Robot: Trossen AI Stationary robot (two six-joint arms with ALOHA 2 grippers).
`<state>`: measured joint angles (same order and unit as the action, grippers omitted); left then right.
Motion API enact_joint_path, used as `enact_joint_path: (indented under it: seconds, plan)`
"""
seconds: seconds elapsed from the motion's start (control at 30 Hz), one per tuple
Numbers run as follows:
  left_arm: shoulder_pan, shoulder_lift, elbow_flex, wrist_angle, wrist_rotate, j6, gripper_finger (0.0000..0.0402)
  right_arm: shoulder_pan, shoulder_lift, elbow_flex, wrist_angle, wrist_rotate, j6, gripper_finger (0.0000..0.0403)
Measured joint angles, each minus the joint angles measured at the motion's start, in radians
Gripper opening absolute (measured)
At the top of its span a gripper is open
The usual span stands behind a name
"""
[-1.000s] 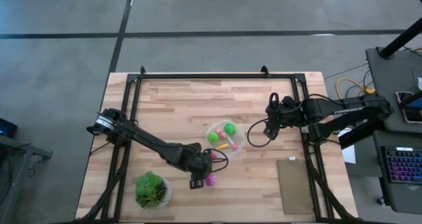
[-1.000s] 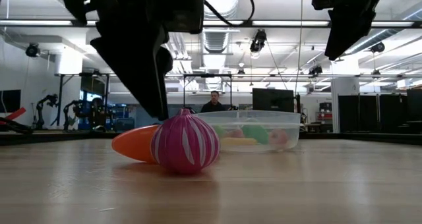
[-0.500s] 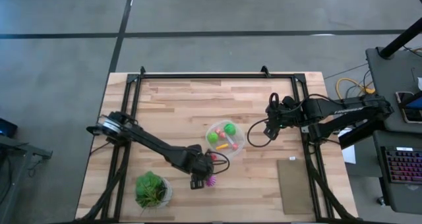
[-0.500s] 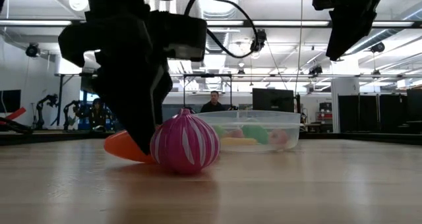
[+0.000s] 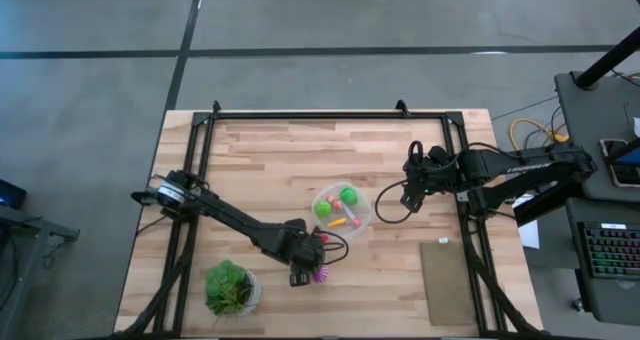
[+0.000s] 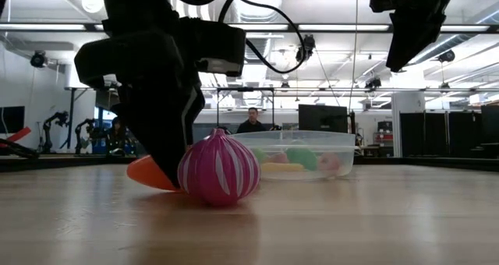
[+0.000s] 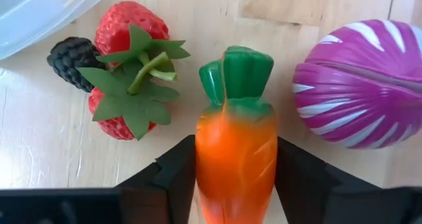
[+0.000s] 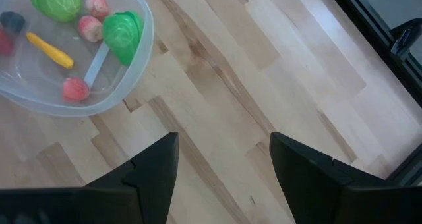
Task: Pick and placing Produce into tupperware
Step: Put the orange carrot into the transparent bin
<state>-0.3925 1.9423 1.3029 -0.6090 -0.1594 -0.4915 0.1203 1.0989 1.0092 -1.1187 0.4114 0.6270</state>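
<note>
orange carrot (image 7: 235, 151) sits between the left gripper's (image 5: 300, 273) closed fingers near the desk's front edge, grasped, beside strawberry (image 7: 125, 72) and purple ball (image 5: 320, 274). several pieces fill the tupperware (image 5: 364, 220); right gripper (image 5: 412, 176), fingers apart, waits.

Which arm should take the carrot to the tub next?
Left. Its gripper already has a finger on each side of the carrot, beside the strawberry and purple ball. The right gripper hangs open above bare table past the tub, holding nothing.
</note>
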Motion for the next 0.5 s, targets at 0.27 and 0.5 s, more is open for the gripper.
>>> enact_joint_path:
  seconds: [0.27, 0.5]
  plan:
    - [0.000, -0.006, 0.008, -0.005, 0.001, 0.000, 0.0144, 0.000, 0.000, 0.000, -0.004, 0.000, 0.000, 0.0231]
    - [0.010, -0.072, 0.032, -0.089, -0.003, 0.001, 0.0151, 0.000, 0.000, 0.000, -0.008, 0.000, 0.000, 0.0231]
